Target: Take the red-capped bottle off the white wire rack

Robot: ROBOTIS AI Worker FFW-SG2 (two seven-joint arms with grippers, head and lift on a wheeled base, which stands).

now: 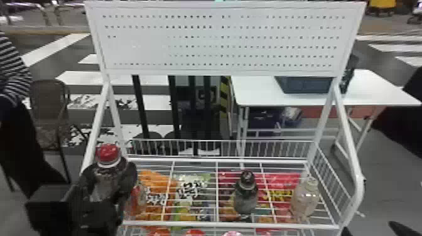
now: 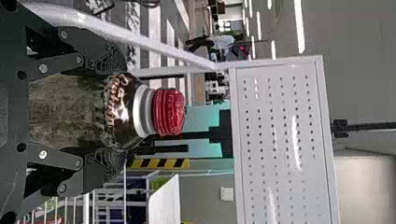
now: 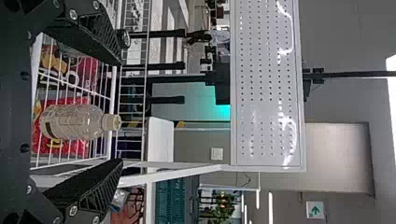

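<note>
At the left side of the white wire rack (image 1: 232,224), my left gripper (image 1: 110,180) is shut on the red-capped bottle (image 1: 108,152), which stands upright with its cap above the fingers. The left wrist view has the left gripper (image 2: 120,112) with a finger on each side of the dark bottle's body (image 2: 119,109); the white neck ring and red cap stick out past the fingertips. The bottle's base is hidden by the gripper. In the right wrist view my right gripper (image 3: 122,107) is open, its fingers wide apart, with a clear bottle (image 3: 74,122) farther off between them.
On the rack stand a dark-capped bottle (image 1: 246,196) near the middle and the clear one at the right. Colourful packets (image 1: 188,188) lie below the wires. Slanted side posts (image 1: 350,135) carry a perforated white board (image 1: 219,40); a white table (image 1: 260,94) is behind.
</note>
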